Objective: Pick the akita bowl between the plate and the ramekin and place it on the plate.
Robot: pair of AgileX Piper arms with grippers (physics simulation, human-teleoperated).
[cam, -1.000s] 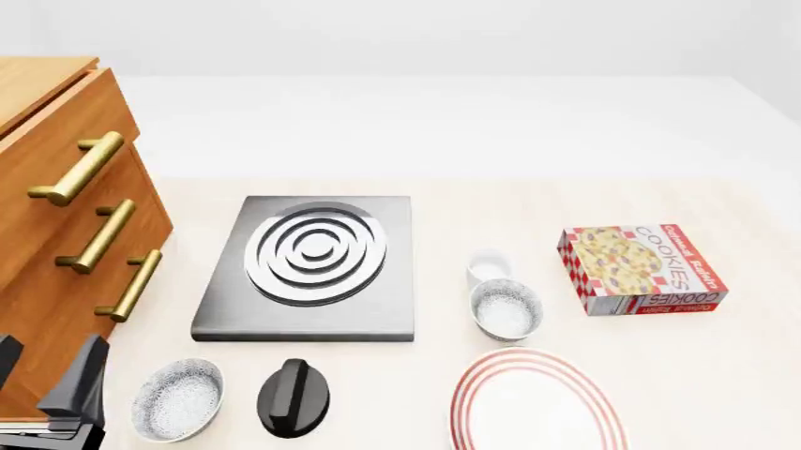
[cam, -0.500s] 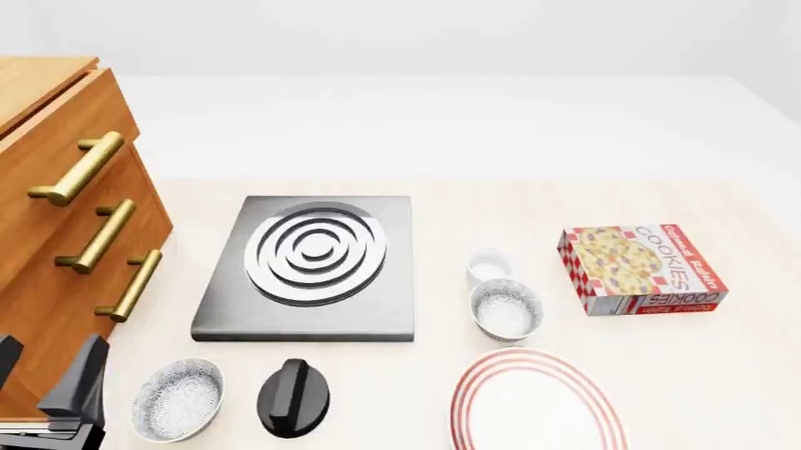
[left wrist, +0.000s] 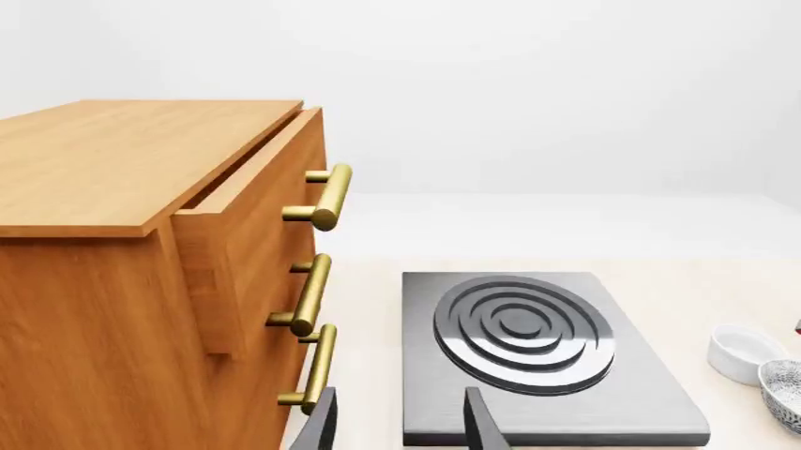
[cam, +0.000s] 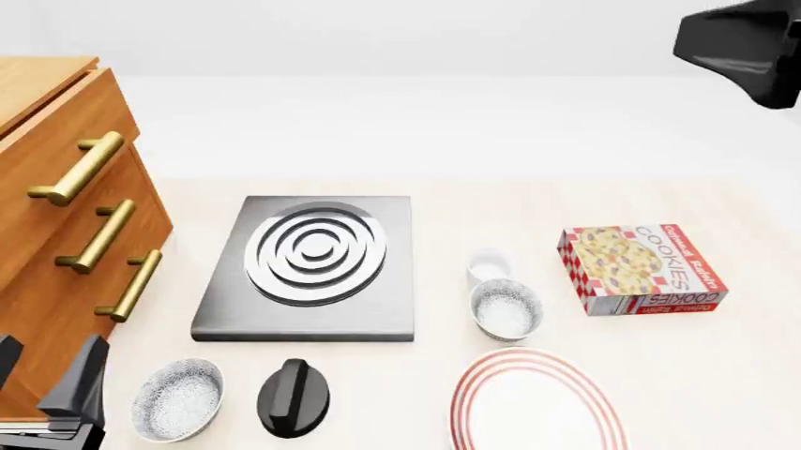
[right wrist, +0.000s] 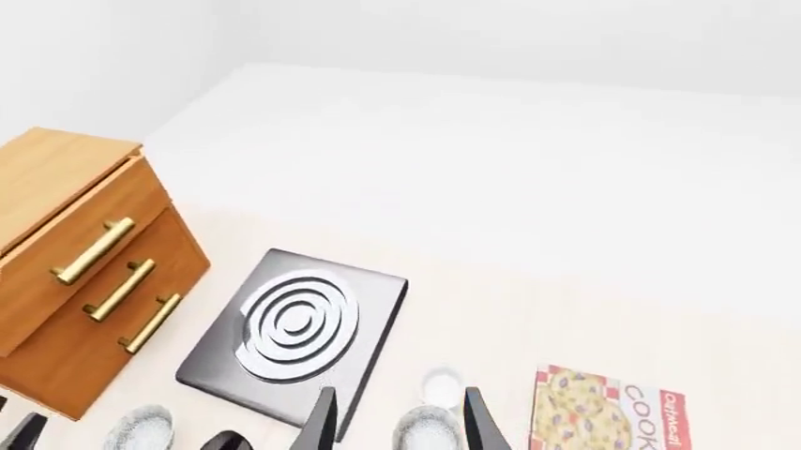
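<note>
The akita bowl (cam: 506, 309), speckled grey-white, sits on the table between the small white ramekin (cam: 490, 267) behind it and the red-ringed plate (cam: 538, 401) in front of it. My right gripper (right wrist: 398, 427) is open and high above the table; far below, the akita bowl (right wrist: 426, 431) and ramekin (right wrist: 441, 384) show between its fingers. Only a dark piece of the right arm (cam: 745, 45) shows at the front view's top right. My left gripper (cam: 48, 389) stands open at the front left beside the cabinet, far from the bowl (left wrist: 786, 392).
A second speckled bowl (cam: 178, 398) and a black knob (cam: 294, 397) lie at the front left. A grey stove plate (cam: 309, 265) lies mid-table, a wooden drawer cabinet (cam: 63, 234) stands at the left, and a cookie box (cam: 641, 268) lies right of the ramekin.
A dark part of the right arm has come into the front view's top right corner. The left gripper and all objects have stayed put.
</note>
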